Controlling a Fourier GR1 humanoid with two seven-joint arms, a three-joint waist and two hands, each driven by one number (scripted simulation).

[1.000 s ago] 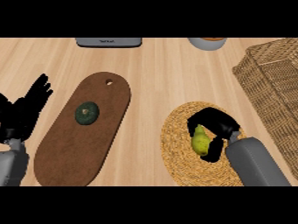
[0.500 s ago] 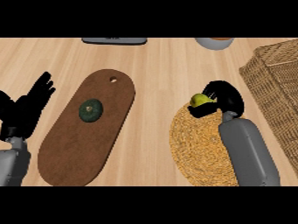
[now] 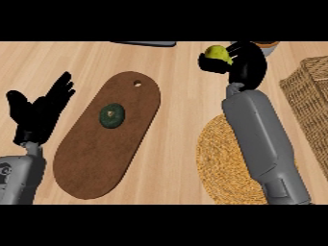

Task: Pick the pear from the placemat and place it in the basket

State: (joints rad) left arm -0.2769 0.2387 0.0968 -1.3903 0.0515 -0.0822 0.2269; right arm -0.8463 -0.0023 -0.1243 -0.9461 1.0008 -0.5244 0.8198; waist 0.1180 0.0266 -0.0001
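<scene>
Pear in right hand, outside basket

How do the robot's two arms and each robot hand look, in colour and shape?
Both forearms are grey, smooth and rounded: the right forearm shows as a long cylinder, and the left forearm carries a small darker round marking. Each narrows to a slim wrist. The left robot hand and right robot hand are plain black, with slender fingers and a thumb. No cables show.
</scene>
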